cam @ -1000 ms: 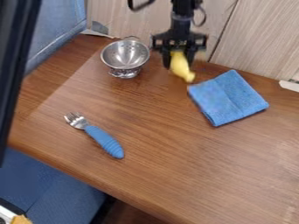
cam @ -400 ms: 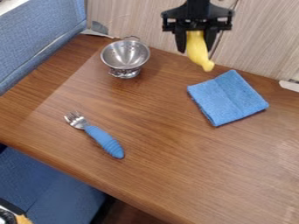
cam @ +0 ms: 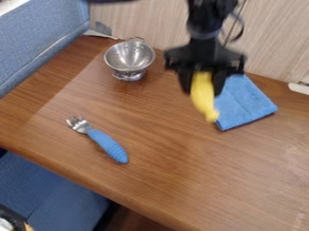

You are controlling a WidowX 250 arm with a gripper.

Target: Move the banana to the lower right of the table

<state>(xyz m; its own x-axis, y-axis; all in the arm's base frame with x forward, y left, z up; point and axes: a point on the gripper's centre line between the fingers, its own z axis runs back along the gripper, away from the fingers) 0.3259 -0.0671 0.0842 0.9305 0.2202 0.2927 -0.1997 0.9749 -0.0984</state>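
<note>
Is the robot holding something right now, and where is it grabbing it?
Yes, the gripper is holding the yellow banana. It grips the banana's upper end between its jaws, and the other end hangs down.

Wall [cam: 271, 43]: pale wood grain, right across the back!
Table [cam: 163, 180]: brown, wood-grained.
Upholstery [cam: 39, 38]: blue, upper and lower left.

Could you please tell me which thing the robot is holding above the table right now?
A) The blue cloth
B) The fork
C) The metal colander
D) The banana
D, because the banana hangs from the robot's hand, partly in front of the blue cloth.
</note>
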